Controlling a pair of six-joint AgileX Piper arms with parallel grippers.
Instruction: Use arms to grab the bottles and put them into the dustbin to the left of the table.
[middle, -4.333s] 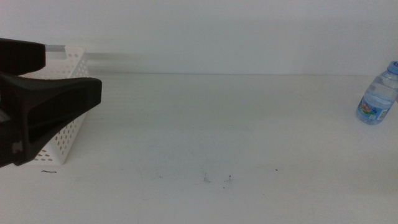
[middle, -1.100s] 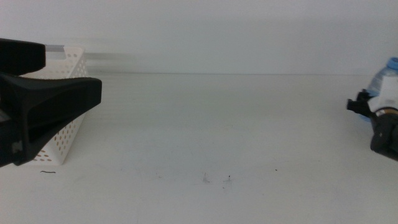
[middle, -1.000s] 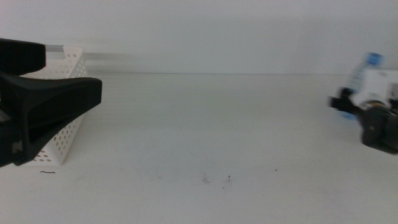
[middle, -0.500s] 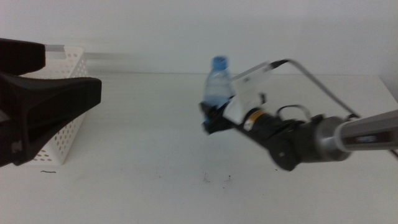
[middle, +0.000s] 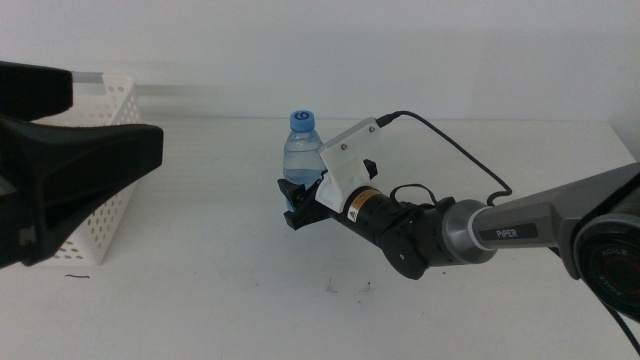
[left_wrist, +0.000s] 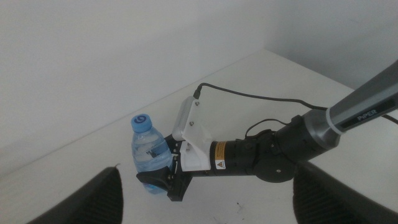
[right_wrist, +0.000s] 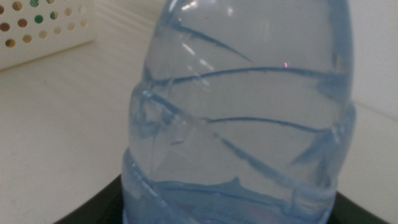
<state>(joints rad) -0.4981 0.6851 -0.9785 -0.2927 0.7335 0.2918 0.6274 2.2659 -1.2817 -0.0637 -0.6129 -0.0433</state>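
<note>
White table fills the view from above, and over its middle the right arm reaches in from the right, its gripper clamped around the lower body of a small clear water bottle with a blue cap. The bottle stands upright in the jaws, cap on top, a white camera box and a black cable just behind it on the wrist. Off at the left edge sits the white perforated basket, partly hidden behind the big dark shape of the left gripper, which hangs close to the lens; the bottle is well apart from that basket. From the left wrist, the same bottle shows upright in the right gripper, with the white box and the grey arm behind, and the left gripper's own two dark jaws rise far apart at the bottom corners, wide open and holding nothing. From the right wrist, the clear ribbed bottle fills nearly the whole picture, seated in the dark jaws, with a corner of the basket beyond it.
</note>
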